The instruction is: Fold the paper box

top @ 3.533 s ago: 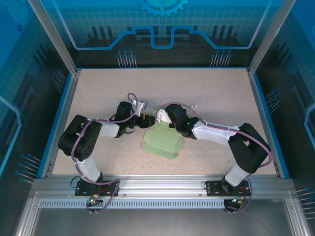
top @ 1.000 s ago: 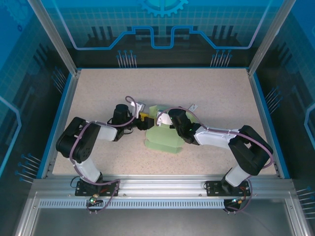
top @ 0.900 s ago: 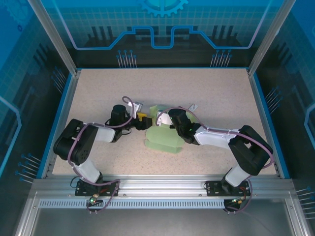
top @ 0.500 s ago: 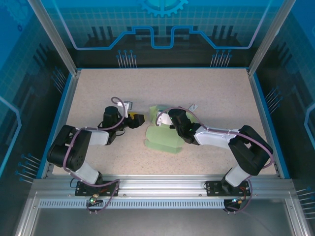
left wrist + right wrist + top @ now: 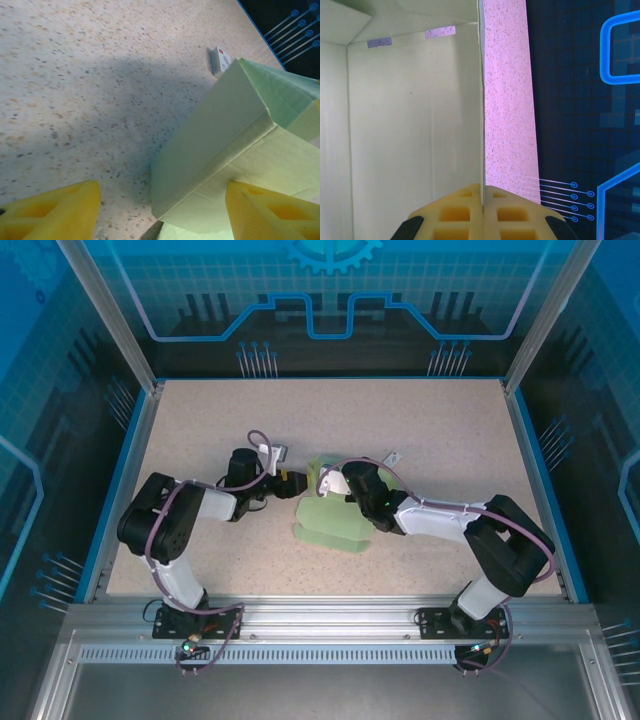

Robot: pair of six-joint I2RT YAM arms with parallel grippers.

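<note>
Though seemingly bare inside, paper box (image 5: 335, 525) pinched by right gripper (image 5: 482, 200); left gripper (image 5: 160, 212) spread alongside.

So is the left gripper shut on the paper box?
No: the yellow fingers of the left gripper stand wide apart, with a corner of the paper box between them.

Bright, even light falls from overhead in the top view: the table (image 5: 200, 420) reads pale and sharp, shadows on it are faint and soft-edged, and the enclosure walls (image 5: 60, 440) stay dark blue. The corner posts (image 5: 100, 310) splay outward, a wide-lens distortion. In the left wrist view a broad soft shadow lies on the table beside the paper box (image 5: 210, 145), and the left gripper (image 5: 161, 205) has blurred yellow fingers (image 5: 55, 212). In the right wrist view the table takes a pink cast, the box's inside looks washed out, and the right gripper (image 5: 483, 200) is slightly soft
</note>
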